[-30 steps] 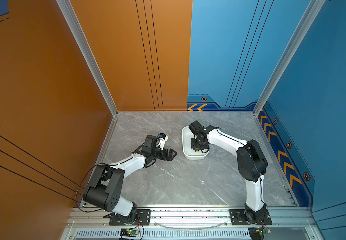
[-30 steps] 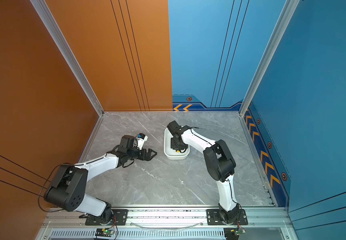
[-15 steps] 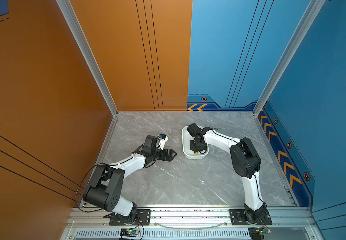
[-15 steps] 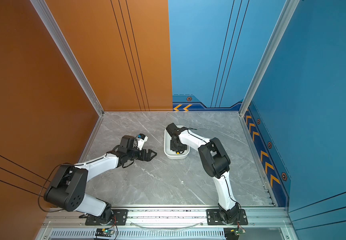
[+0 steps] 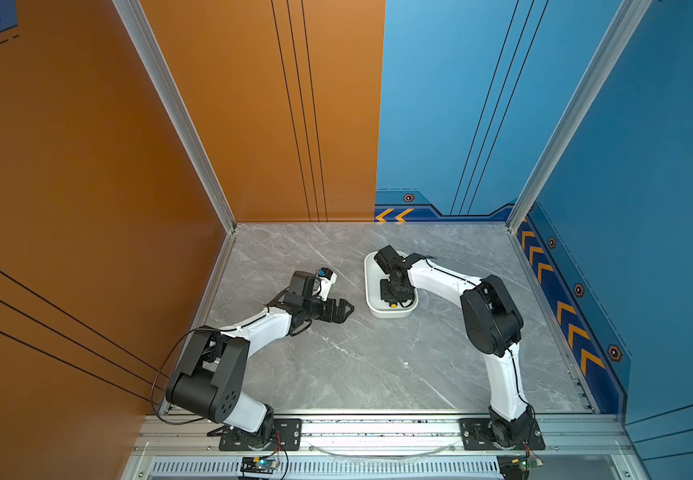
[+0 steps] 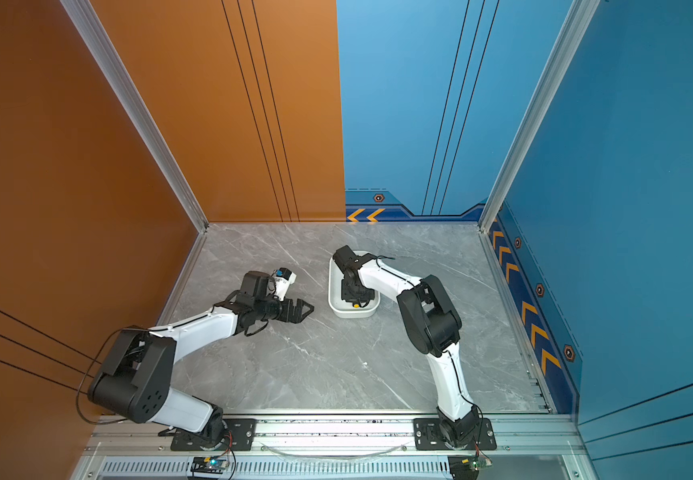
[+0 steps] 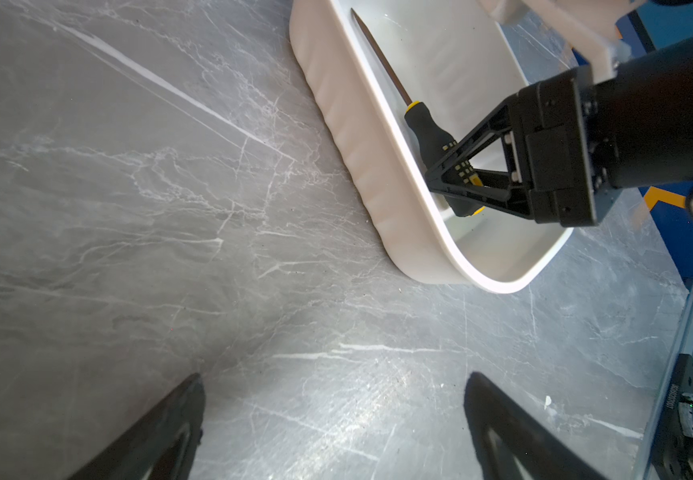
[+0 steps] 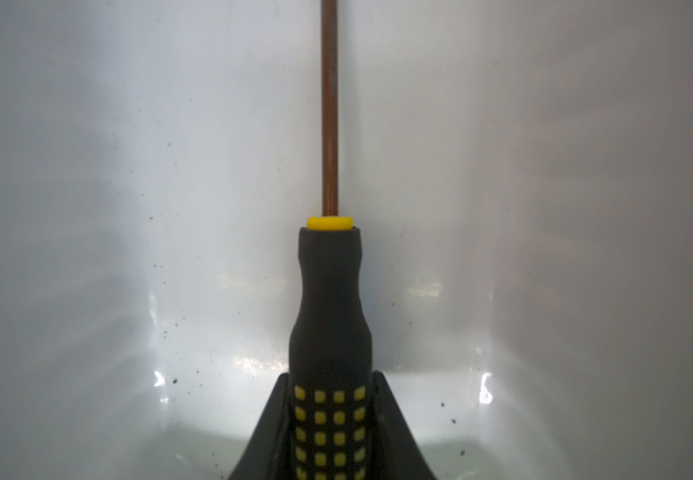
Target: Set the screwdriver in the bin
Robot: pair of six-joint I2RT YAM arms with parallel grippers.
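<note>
One screwdriver (image 5: 393, 304) shows just right of centre in both top views. One bin (image 5: 386, 312), white, is at that same spot. There are two robot arms: the left arm (image 5: 261, 328) in the lower left of the frame and the right arm (image 5: 440, 280) at centre right. Each carries one gripper, making two: the left gripper (image 5: 347, 309) and the right gripper (image 7: 436, 183). There is one grey marble table (image 5: 357, 365). Two black base plates (image 5: 259, 434) sit along the bottom edge.

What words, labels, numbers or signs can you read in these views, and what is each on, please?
No word or number is legible.
Pale print on a black motor housing, left wrist view: too blurred to read.
Orange chevrons on the blue wall trim: signs, no words.
Handle of the screwdriver: yellow squares only.
</note>
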